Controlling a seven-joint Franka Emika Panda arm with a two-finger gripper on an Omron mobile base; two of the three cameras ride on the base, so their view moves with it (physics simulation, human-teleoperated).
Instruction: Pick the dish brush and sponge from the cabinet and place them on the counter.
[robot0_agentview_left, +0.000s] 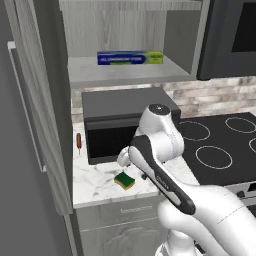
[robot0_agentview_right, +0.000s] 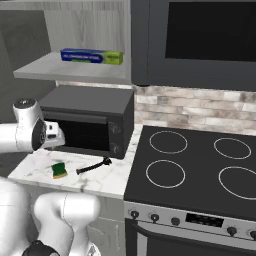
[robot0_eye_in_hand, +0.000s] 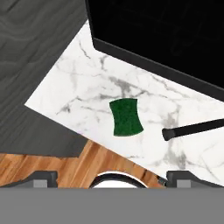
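The sponge is being shown lying flat, green layer up, on the white marble bench, near its front edge and just in front of the black toaster oven. The dish brush is being shown lying beside it on the bench, apart from it, its head toward the oven. The jaws are being held spread wide above the sponge, pinching nothing, with one fingertip seen at each lower corner of the hand view. On the pale shelf of the open cabinet, a blue-and-green box is being displayed. A small orange-red stick is resting near the bench's left edge.
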